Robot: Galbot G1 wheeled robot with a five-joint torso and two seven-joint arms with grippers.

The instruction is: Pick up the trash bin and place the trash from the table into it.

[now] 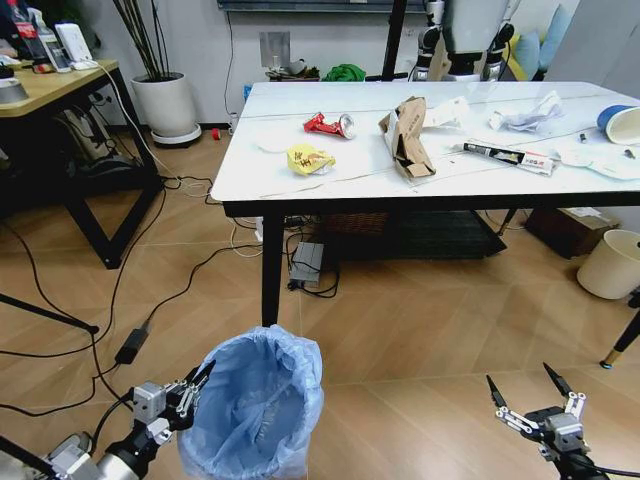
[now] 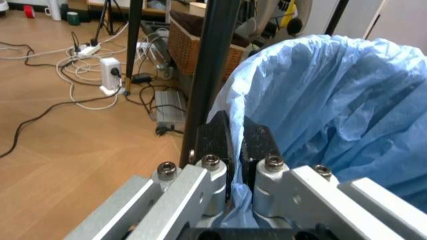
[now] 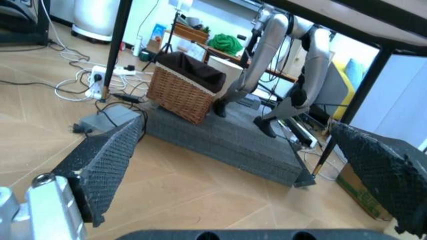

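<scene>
Trash bin [image 1: 255, 405] with crinkled light-blue bag liner sits low in front of the robot on the wood floor, near the table's [image 1: 440, 175] front-left black leg [image 1: 271, 270]. Left gripper [image 1: 196, 385] is at the bin's left rim, fingers [image 2: 257, 142] pinched narrow on the bag edge; left wrist view shows blue plastic caught between the two black pads. Right gripper [image 1: 528, 392] hovers low to the right, well apart from the bin, fingers [image 3: 110, 155] spread wide, holding nothing. Trash is all on the marble-look tabletop: crushed red can [image 1: 329, 124], yellow wrapper [image 1: 309, 160] nearer the front edge, folded brown cardboard [image 1: 408, 138] mid-table, crumpled white paper [image 1: 527, 114] further right, blue-and-white paper cup [image 1: 621, 123] at the right edge. Plain cream bin [image 1: 610, 263] stands on the floor under the table's right end.
</scene>
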